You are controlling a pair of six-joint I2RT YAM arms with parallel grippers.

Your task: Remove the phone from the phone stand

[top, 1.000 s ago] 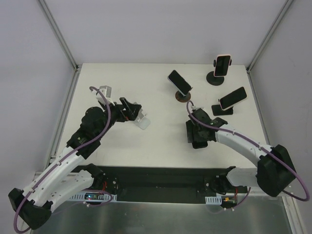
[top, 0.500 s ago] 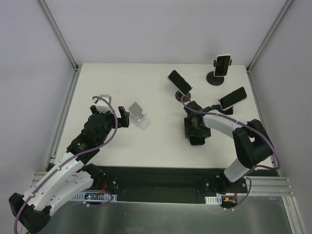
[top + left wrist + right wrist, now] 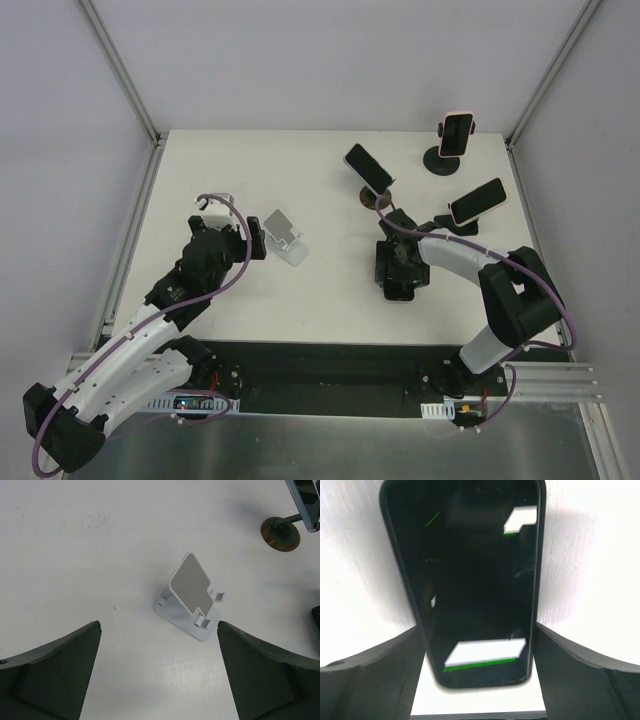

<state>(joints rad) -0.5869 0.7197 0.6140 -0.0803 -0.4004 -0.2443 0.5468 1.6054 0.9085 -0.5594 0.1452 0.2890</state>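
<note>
No text, label, brand, number or sign can be read in any view. The dark screen of the phone (image 3: pixel 477 580) lying on the counter (image 3: pixel 580 555) is marked only by pale reflections with thin green edges — no lettering — and the white phone stand (image 3: pixel 192 597) is seen plain.

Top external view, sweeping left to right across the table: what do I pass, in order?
left gripper → empty white stand → black phone on the brown-based stand → right gripper → tilted pink-edged phone on the black stand. The upright phone at the back overlaps the last one, so it is left out.
</note>
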